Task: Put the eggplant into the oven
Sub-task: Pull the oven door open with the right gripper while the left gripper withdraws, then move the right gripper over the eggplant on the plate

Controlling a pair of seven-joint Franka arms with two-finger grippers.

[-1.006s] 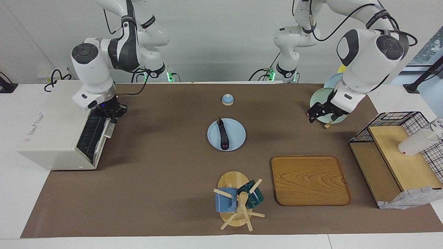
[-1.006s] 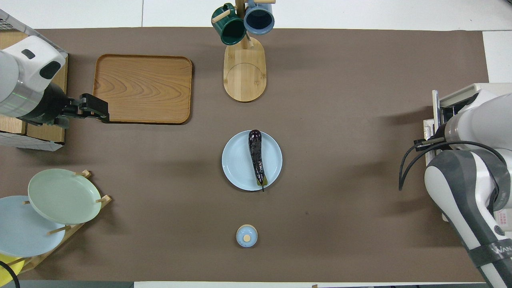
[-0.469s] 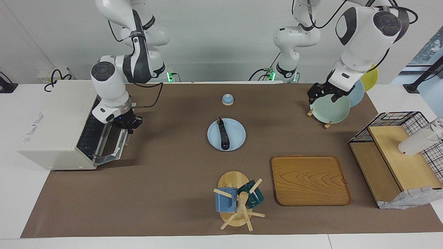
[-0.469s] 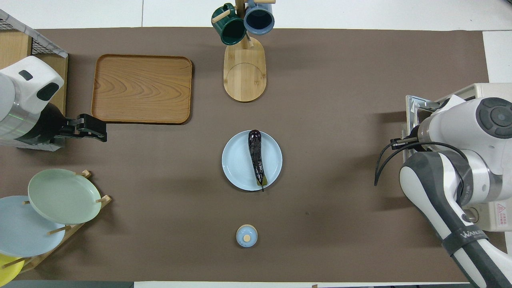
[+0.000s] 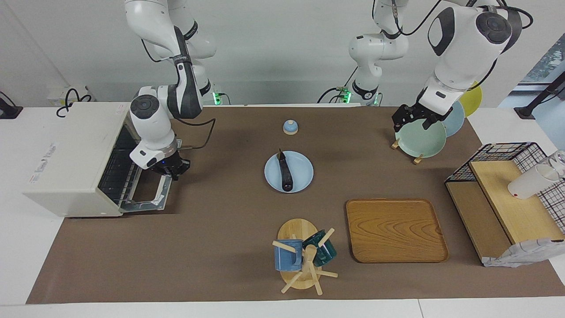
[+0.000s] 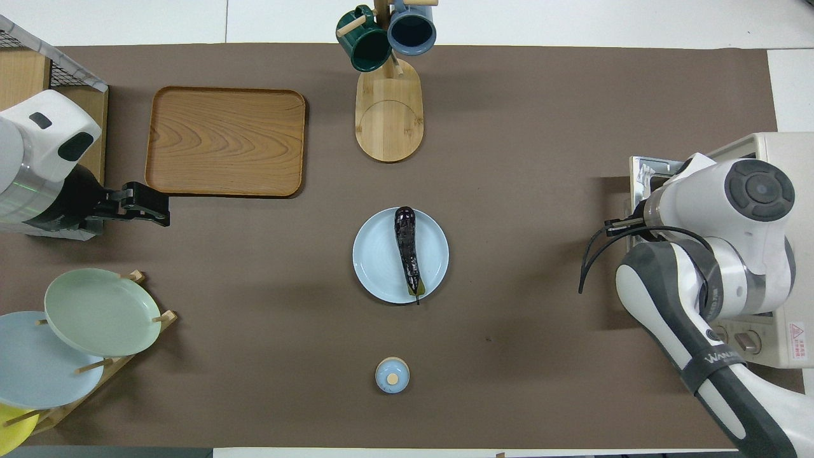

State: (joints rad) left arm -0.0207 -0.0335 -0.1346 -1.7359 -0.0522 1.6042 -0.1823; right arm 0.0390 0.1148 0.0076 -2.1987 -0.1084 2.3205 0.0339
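Two arms are up and I have the right one working at the boxy off-white toaster oven (image 5: 75,159) at its end of the table. The right gripper (image 5: 172,170) sits pinched tight at the outer edge of the oven's glass door (image 5: 148,192), where the bar handle runs; I judge it is clamped on that handle, though the wrist hides the contact. The door is swung down nearly flat onto the brown mat, and the wire rack (image 5: 117,174) inside is exposed. So the step in hand is opening the oven, and it looks all but finished.

The slim, glossy dark purple eggplant (image 5: 284,172) lies untouched on the round pale blue plate (image 5: 304,170) mid-table, well apart from the oven, its stem pointing toward the robots. No gripper is near it.

The left gripper (image 5: 412,117) hangs with its fingers spread and empty near the pale green plate (image 5: 423,141) standing in the wooden rack at the left arm's end; that arm waits.

Next, I reckon the right gripper must let go of the door and back away without dragging it upward. One gripper then has to come down over the eggplant's middle, fingers across its narrow width, since the smooth skin may slip.
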